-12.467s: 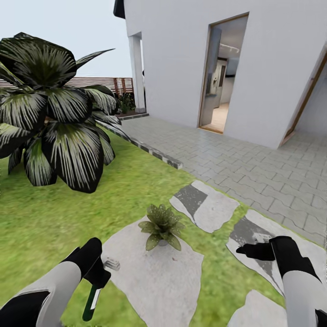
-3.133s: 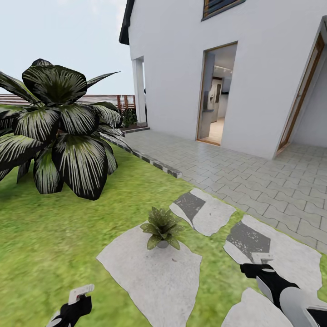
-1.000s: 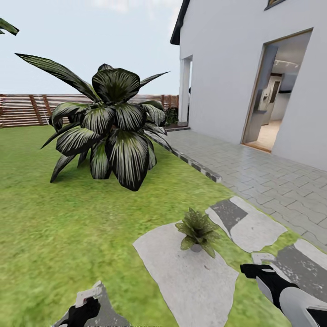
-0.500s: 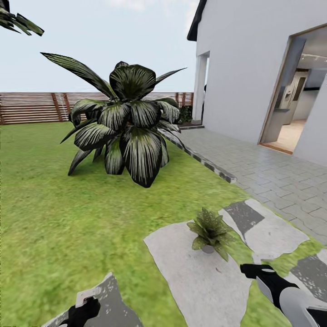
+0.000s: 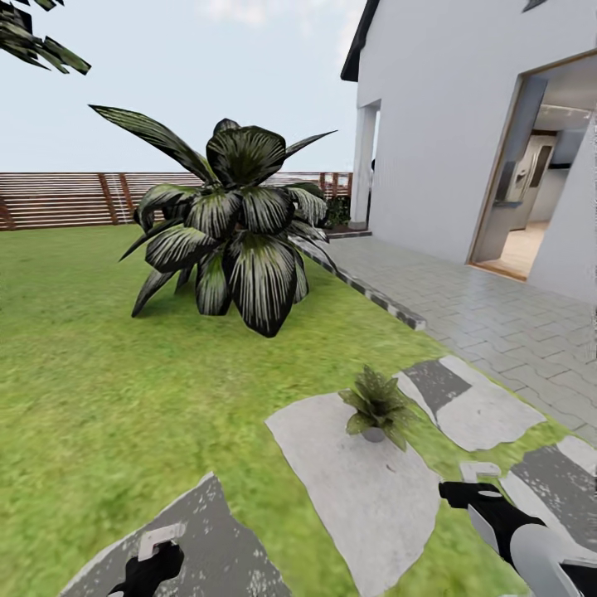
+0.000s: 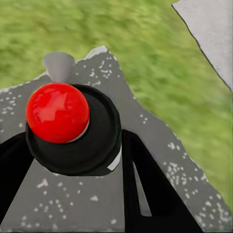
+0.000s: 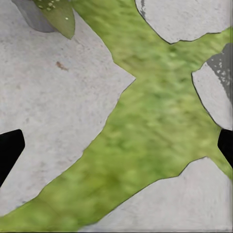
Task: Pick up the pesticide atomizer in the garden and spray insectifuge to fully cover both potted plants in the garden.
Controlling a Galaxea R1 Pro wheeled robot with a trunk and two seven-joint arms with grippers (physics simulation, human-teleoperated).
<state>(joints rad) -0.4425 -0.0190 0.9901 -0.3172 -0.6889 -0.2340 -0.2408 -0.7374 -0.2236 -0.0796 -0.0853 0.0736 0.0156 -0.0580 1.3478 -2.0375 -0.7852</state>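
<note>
At the bottom edge of the head view, the left gripper (image 5: 153, 564) and the right arm (image 5: 464, 496) are cut off. In the left wrist view the pesticide atomizer (image 6: 73, 128) shows just its red-knobbed top, its body hidden below, and the grass (image 6: 160, 63) is blurred. At the upper left of the right wrist view, the potted plant (image 7: 53, 13) is cropped to a leaf and a bit of grey base.

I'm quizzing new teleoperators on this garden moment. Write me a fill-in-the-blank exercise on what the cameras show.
1. The small potted plant stands on a grey stone ____.
2. The left gripper is shut on the pesticide atomizer, whose round cap is coloured ____.
3. The right gripper is open and holds ____.
4. Behind the tall palm, the lawn ends at a brown wooden ____.

Missing words: slab; red; nothing; fence
</note>
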